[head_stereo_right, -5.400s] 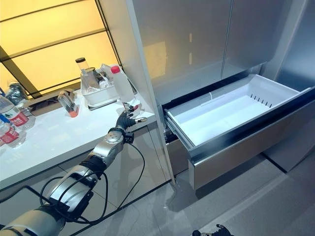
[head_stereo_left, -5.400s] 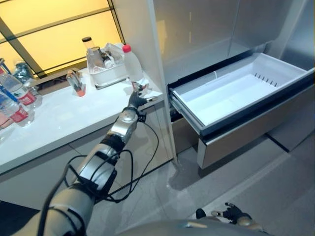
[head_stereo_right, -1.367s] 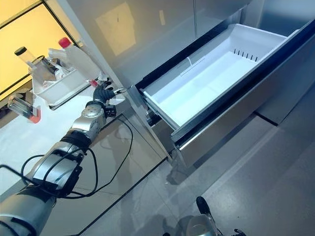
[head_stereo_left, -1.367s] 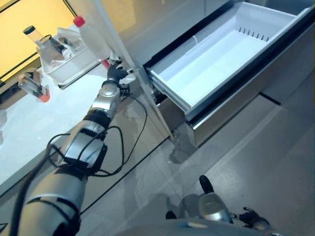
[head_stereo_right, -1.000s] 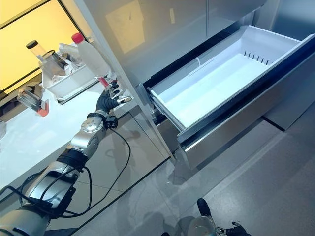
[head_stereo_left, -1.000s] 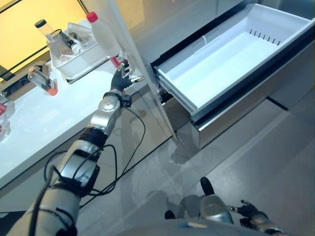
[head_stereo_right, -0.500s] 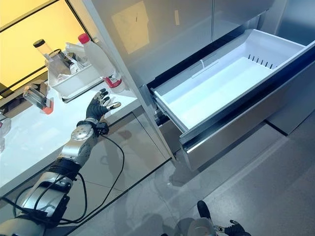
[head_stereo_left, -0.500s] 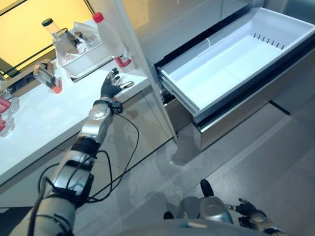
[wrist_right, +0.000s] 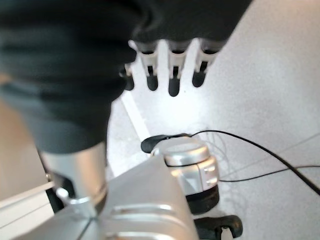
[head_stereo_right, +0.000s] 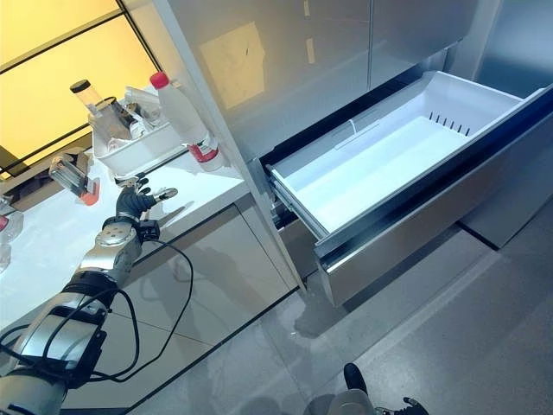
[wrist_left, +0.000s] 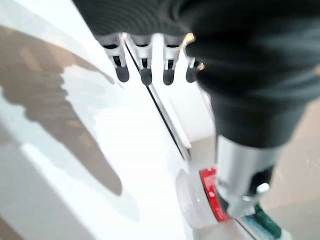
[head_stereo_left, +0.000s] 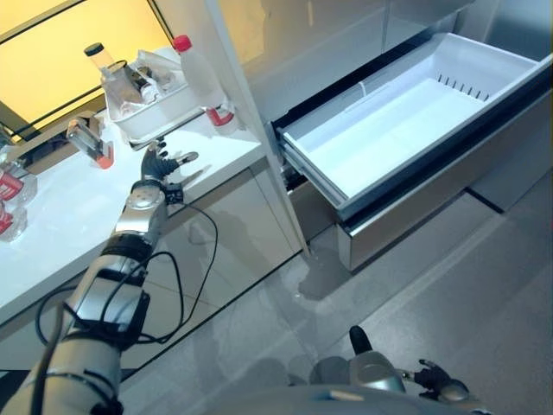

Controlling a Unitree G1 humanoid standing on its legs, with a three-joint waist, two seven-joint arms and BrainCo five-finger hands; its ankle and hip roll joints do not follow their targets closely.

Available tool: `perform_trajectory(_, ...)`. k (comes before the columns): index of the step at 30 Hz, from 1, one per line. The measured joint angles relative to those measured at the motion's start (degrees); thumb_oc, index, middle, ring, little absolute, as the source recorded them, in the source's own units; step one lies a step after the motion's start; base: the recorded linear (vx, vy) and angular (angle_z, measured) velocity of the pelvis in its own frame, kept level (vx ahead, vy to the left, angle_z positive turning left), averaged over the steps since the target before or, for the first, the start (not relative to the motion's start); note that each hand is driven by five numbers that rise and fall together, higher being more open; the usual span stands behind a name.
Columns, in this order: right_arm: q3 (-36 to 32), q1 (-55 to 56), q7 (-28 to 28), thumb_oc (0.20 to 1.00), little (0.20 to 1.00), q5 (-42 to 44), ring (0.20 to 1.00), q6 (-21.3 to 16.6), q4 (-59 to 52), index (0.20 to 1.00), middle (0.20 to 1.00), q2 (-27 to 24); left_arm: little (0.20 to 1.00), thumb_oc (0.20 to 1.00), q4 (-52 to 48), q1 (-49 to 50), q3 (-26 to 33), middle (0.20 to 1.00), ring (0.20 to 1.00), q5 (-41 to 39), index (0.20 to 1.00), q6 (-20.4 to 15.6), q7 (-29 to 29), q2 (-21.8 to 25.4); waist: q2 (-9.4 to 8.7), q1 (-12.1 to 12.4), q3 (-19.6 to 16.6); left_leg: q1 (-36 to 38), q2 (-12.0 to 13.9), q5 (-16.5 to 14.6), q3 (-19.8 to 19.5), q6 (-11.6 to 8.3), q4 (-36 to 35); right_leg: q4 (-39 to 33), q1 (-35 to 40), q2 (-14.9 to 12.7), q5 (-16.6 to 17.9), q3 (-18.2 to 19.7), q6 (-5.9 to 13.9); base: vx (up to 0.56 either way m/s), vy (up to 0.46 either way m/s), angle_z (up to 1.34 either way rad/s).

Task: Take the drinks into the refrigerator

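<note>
Over counter (head_stereo_left: pixel 60 216): left robot hand (head_stereo_left: pixel 155 164) spread, holding nothing.

Head stereo pair looking down, plus two wrist cameras.
Both eye views share the bench (head_stereo_left: pixel 69 216) at left and the open drawer (head_stereo_right: pixel 380 164) at right; each wrist view looks closely along its own fingers (wrist_left: pixel 145 62), the right one at the floor (wrist_right: pixel 260 90).

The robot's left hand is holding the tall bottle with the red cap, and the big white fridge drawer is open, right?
Not quite. The left hand is open and holds nothing; it hangs over the white counter, apart from the tall clear bottle with the red cap, as the left eye view shows. The big white fridge drawer is open.
</note>
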Motion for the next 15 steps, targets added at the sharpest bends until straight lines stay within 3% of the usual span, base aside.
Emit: perform_trajectory(15,0.49,0.02,0.54,1.0,1.0,1.15,1.0,-0.25,-0.69,1.0,1.0,-0.55,1.0,1.0,-8.93,0.03,-0.53,1.0,1.0,-5.1,1.0,-0.34,0.03,-0.06,-0.2,4.06,-0.15,-1.16,-0.04,0.29,-2.7,-0.07,-0.02,-0.01,0.29,-0.66,-0.06,-2.65,-0.22,0.02,0.033,0.09)
